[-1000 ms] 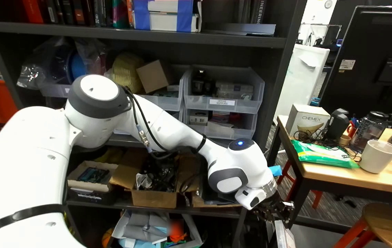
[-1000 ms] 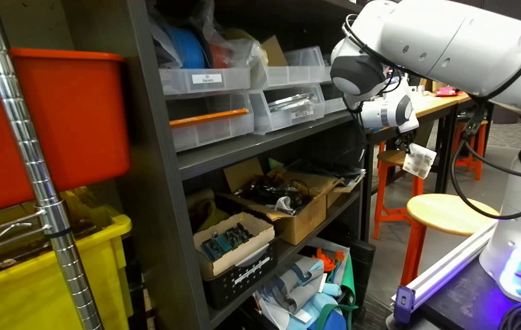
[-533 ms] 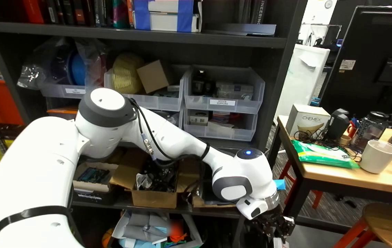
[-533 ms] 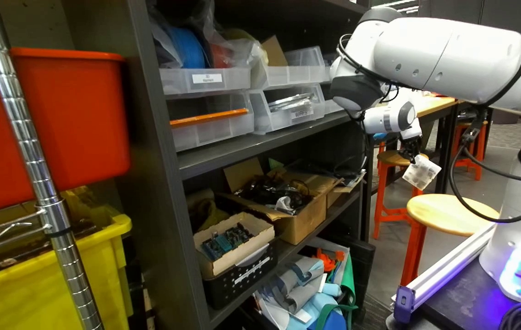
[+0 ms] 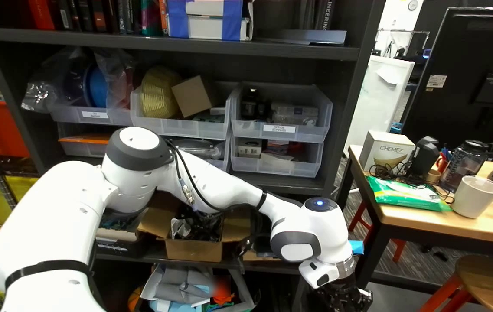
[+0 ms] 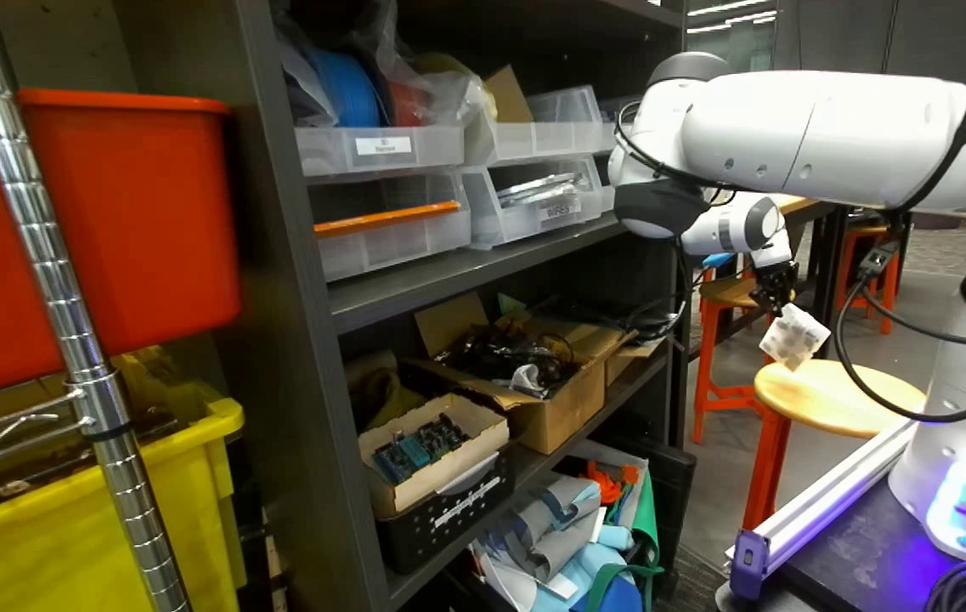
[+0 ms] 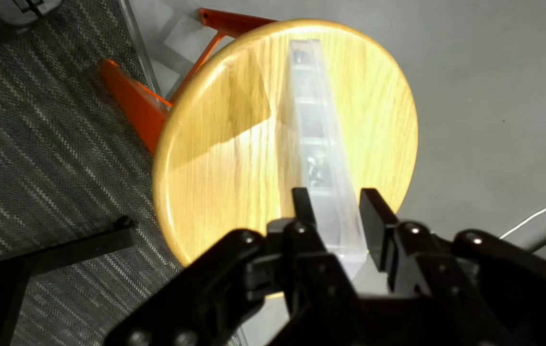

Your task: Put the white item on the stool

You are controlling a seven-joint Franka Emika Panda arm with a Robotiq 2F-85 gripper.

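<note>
White item (image 6: 795, 336), right of centre in an exterior view: up in the air by the look of it, tilted, one corner down, just over the stool (image 6: 822, 399). Contact with the top: can't tell. Your gripper (image 7: 336, 206), lower middle of the wrist view, is clenched on its near end; the item shows edge-on there. Lower at this tilt and that corner probably lands first, making it pivot in your grip or skid. Let go high, or on edge, and it'll likely topple. Held end crosses the stool's lower-right rim in the wrist view, so overhang's possible; re-centre before releasing. In an exterior view you get the table (image 5: 428, 220) at right but not the item, so judge height elsewhere.
</note>
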